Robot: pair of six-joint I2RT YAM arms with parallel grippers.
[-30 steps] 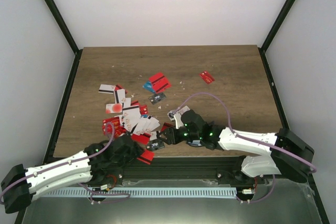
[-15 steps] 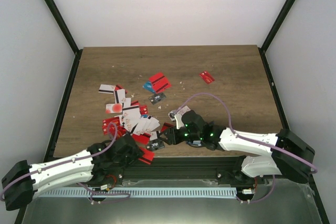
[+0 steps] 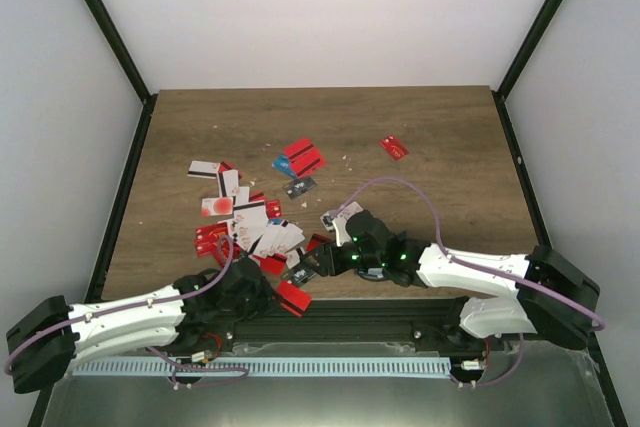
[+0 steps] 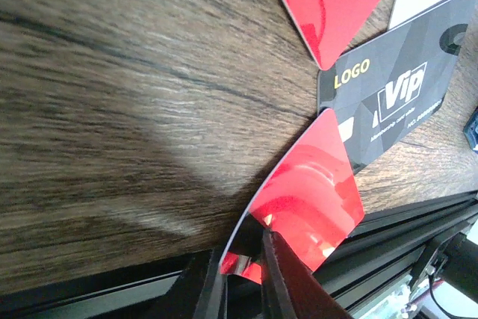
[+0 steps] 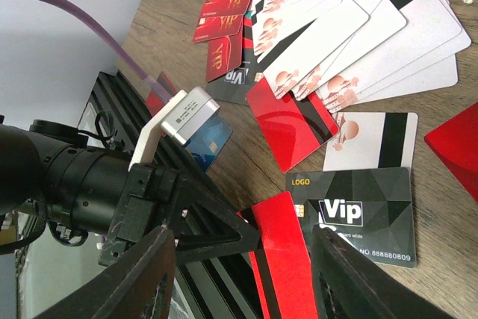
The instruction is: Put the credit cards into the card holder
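Left wrist view, lower middle of the frame: the left hand (image 4: 250, 259) is closing on one corner of a glossy red plastic card (image 4: 310, 192). The card bows up off the brown wooden desk (image 4: 112, 110) right at its near edge — its free end rises toward the upper right, beside a dark grey card (image 4: 388, 102) printed VIP.

From above, the red card sits at bottom centre of the frame, just right of that hand. Its long axis runs upper left to lower right, and its lower end hangs past the desk edge. The right hand (image 3: 320, 263) is just above and to the right of it, fingers spread with nothing between them, pointing left toward the card. Most of the other credit cards (image 3: 250, 227) lie scattered left of centre.

I cannot pick out the navy card holder for sure, so which way the card must travel is a guess — probably toward the right hand, the nearer helper.
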